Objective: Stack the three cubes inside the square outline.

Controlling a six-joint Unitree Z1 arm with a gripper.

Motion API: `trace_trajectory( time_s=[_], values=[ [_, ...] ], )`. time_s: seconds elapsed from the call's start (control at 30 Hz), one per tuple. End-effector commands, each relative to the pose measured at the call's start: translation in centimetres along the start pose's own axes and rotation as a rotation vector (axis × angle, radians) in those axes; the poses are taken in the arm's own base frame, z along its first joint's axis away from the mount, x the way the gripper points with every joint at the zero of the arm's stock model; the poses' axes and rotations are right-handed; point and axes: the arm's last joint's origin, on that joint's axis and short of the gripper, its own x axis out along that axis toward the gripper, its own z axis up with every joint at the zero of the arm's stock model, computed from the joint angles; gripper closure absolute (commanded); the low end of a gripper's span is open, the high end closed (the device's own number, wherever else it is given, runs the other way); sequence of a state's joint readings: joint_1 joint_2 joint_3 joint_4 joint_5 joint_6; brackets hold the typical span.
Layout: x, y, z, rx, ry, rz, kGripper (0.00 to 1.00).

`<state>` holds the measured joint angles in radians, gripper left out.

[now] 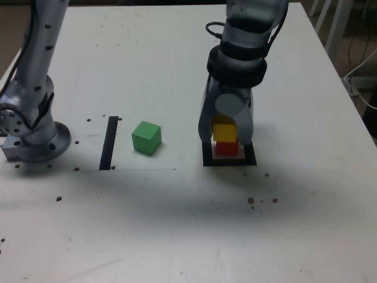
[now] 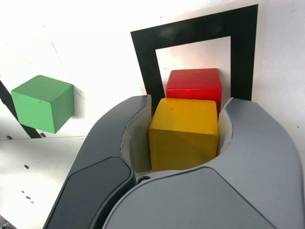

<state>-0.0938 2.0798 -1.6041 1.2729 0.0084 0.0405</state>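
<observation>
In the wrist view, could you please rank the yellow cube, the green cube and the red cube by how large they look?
1. Yellow cube, held between the gripper fingers, nearest the camera.
2. Green cube.
3. Red cube, partly hidden behind the yellow one.
Nearness drives this; the exterior view suggests equal sizes.

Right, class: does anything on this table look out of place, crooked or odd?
Nothing is spilled or damaged. The green cube sits alone on the table, turned at an angle, outside the outline. The tool holds the yellow cube over the red cube, which lies inside the outline.
</observation>
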Motion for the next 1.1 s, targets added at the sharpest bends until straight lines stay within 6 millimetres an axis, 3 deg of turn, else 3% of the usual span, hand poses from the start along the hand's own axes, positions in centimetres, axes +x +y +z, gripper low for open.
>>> trace_trajectory(
  time_s=[0.0,0.1,0.17,0.4,0.57,0.83,1.07],
  values=[
    [0.4,0.2,0.1,-0.001,0.010,-0.003,0.42],
    [0.6,0.2,0.0,-0.001,0.013,-0.003,0.12],
    [0.6,0.3,0.0,-0.002,0.012,-0.002,0.02],
    [0.3,0.3,-0.4,-0.003,-0.002,0.004,0.01],
    [-1.1,0.6,-1.9,-0.017,-0.035,0.024,0.01],
    [-3.8,1.0,-6.8,-0.064,-0.078,0.069,0.01],
    [-2.9,1.2,-12.0,-0.097,-0.046,0.058,0.00]
  ],
)
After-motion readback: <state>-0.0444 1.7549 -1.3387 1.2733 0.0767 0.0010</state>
